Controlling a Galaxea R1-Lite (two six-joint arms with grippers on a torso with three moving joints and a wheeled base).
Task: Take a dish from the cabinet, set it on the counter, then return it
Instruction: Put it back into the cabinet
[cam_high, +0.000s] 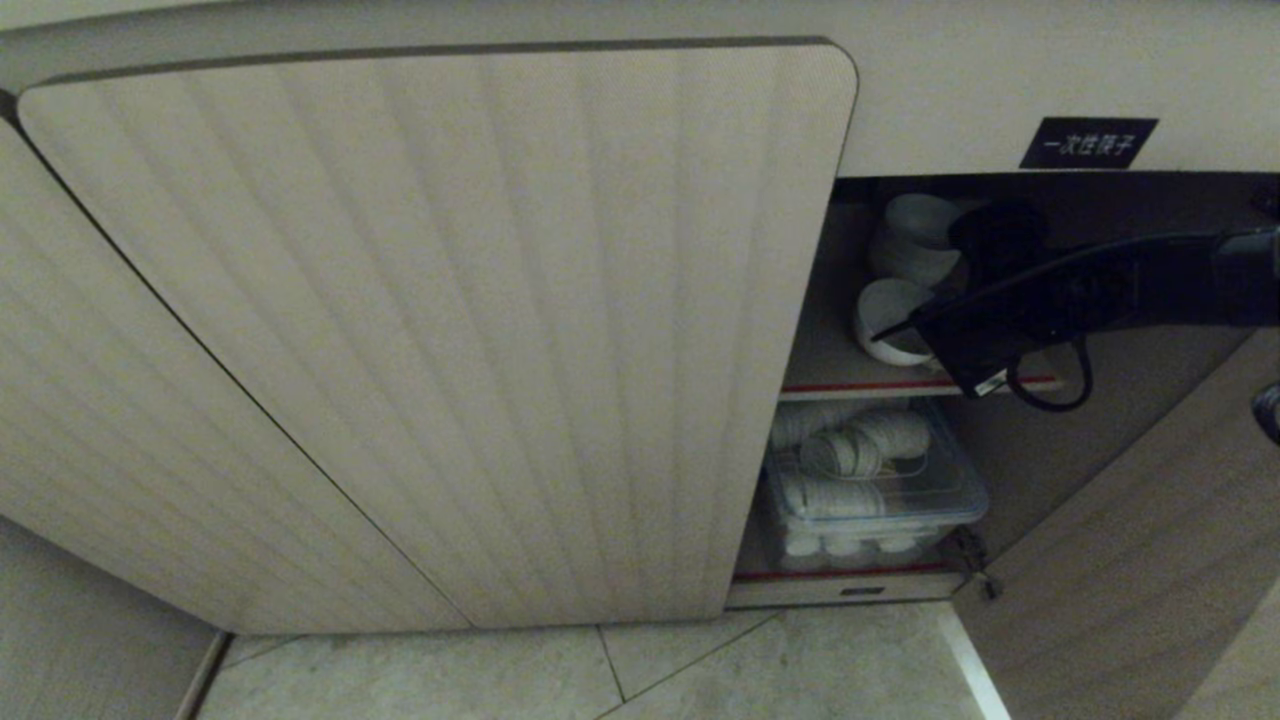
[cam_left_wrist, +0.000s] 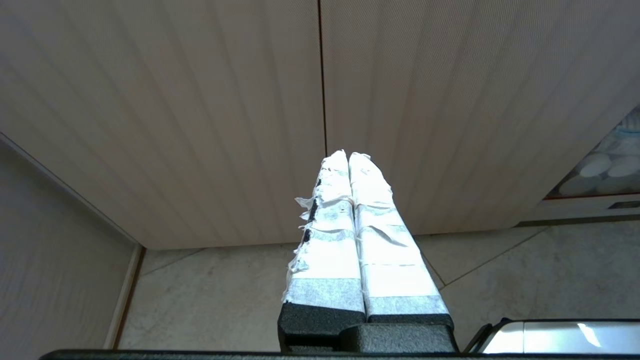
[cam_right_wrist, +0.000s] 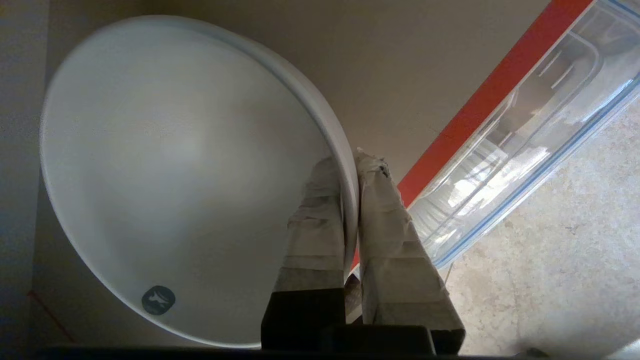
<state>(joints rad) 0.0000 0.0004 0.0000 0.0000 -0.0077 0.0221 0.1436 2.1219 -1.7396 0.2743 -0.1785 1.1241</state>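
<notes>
Head view, centre right of the frame: your right gripper (cam_high: 905, 330) reaches from the right edge into the open cabinet (cam_high: 1000, 110), whose black label (cam_high: 1088, 142) sits at upper right. The fingers are clenched on the rim of the dish (cam_high: 885, 315), a small white bowl that lies over the upper shelf (cam_high: 830, 360), just behind its red front edge. Directly above it in the frame, further back on the same shelf, you see a stack of white bowls (cam_high: 910, 240), close to the dish; whether the 2 touch cannot be told.

Right wrist view: you see the 2 taped fingers (cam_right_wrist: 385, 225) pinching the rim of the dish (cam_right_wrist: 175, 165), 1 inside the bowl and 1 outside. A small round mark shows inside the bowl near the lower left of that frame. The red shelf edge runs diagonally at upper right, and beyond it lies a clear plastic container (cam_right_wrist: 525, 150).

Head view, lower centre right: the same container (cam_high: 880, 480) rests on the lower shelf and holds more white dishes. A closed fluted door (cam_high: 450, 330) fills the left and centre of the frame, with pale floor tiles (cam_high: 700, 670) along the bottom.

Left wrist view: your left gripper (cam_left_wrist: 348, 157) hangs parked before closed doors, its 2 taped fingers pressed together on nothing.
</notes>
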